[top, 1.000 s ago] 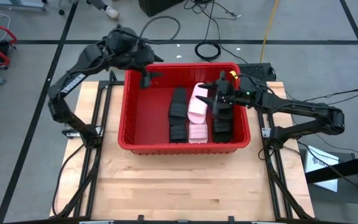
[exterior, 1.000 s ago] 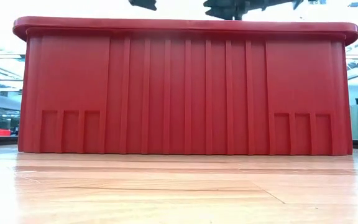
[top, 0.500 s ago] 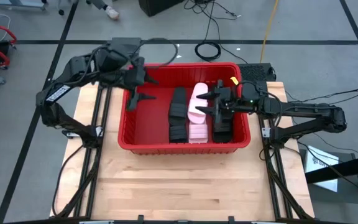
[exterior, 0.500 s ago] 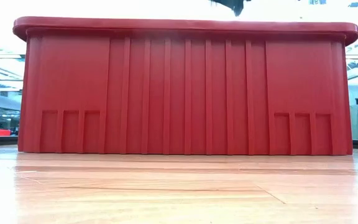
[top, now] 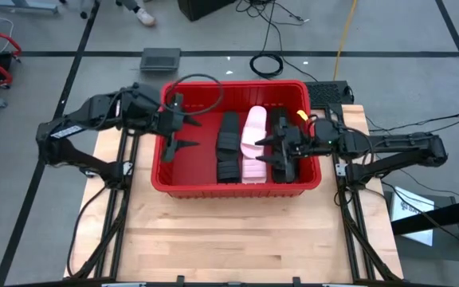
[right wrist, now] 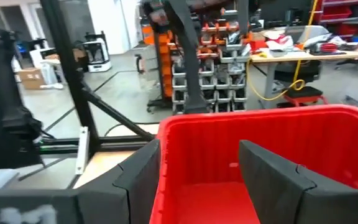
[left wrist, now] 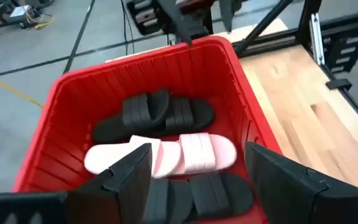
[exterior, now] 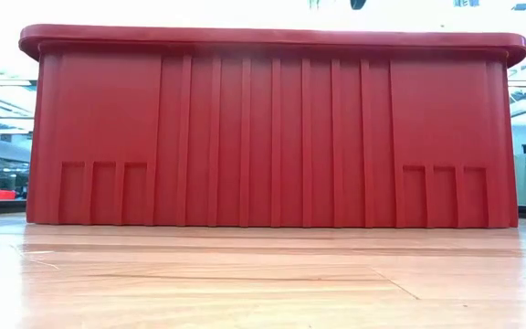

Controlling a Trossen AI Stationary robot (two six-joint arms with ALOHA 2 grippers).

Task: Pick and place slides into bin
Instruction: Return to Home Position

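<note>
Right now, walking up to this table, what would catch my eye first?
The big red bin in the middle of the wooden table stands out, with black slides and pale pink slides lying in rows inside it. The left gripper hangs open over the bin's left part, and the right gripper hangs open over the slides at its right.

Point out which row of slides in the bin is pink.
The middle row in the bin: pale pink, flanked by black slides on both sides.
</note>
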